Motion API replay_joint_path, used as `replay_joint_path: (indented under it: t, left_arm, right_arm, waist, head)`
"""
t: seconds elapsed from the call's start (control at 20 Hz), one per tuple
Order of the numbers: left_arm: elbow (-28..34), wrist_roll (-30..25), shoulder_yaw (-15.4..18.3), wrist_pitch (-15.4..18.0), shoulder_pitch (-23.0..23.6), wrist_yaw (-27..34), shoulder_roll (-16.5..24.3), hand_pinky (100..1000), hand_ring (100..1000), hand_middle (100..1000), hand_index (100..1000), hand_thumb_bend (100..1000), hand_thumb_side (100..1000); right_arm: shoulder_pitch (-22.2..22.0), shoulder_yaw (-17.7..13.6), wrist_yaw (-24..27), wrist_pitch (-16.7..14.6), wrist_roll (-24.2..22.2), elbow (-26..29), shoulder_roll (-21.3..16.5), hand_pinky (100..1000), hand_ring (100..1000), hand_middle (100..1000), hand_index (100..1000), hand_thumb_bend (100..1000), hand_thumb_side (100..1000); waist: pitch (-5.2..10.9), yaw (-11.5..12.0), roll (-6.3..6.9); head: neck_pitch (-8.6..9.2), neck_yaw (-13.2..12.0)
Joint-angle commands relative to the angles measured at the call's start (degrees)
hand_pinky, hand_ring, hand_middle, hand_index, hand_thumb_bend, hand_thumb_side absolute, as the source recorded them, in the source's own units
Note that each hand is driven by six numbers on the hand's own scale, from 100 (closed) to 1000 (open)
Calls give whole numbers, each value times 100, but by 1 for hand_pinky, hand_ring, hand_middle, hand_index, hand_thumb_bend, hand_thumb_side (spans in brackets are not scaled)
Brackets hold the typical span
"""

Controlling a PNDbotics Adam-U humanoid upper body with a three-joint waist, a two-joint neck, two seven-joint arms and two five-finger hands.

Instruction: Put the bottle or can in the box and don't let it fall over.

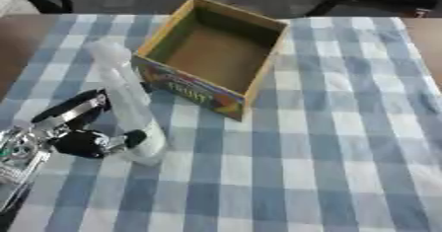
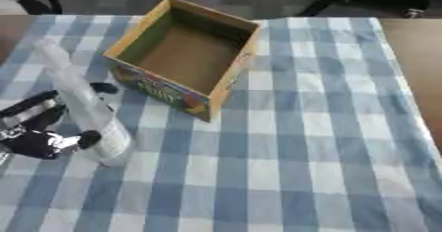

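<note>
Bottle standing beside box

Left hand (image 1: pixel 82 135) comes in at the lower left, fingers and thumb open round the lower part of a clear bottle (image 1: pixel 128 97). Bottle stands on the checked cloth (image 1: pixel 328 147), tilted, just left of the box (image 1: pixel 216 53), which is open and holds nothing.
</note>
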State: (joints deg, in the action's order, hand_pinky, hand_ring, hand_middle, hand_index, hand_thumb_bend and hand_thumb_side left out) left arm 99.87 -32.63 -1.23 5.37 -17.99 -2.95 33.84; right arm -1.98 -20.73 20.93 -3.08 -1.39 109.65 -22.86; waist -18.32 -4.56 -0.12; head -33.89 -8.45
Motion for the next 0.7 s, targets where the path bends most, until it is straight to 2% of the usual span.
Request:
replay_joint_path:
  t: [0.05, 0.5, 0.7]
  left_arm:
    - [29, -79, 15, 5, -18, 16, 78, 1000, 796, 925, 972, 401, 525]
    - [-81, -270, -54, 34, -26, -25, 48, 1000, 795, 919, 954, 404, 521]
    - [-130, -313, -75, 35, -34, -53, 35, 1000, 789, 911, 920, 387, 503]
  right_arm:
    - [29, -22, -29, 12, -3, 34, -90, 844, 990, 1000, 1000, 100, 710]
    - [41, -18, -25, 22, -12, 33, -85, 844, 990, 1000, 1000, 100, 711]
    - [41, -15, -25, 23, -17, 32, -82, 844, 989, 1000, 1000, 100, 711]
  waist:
    - [79, -3, -9]
    - [70, 14, -13]
    - [68, 8, -15]
  head:
    - [69, -6]
    - [74, -4]
    - [79, -5]
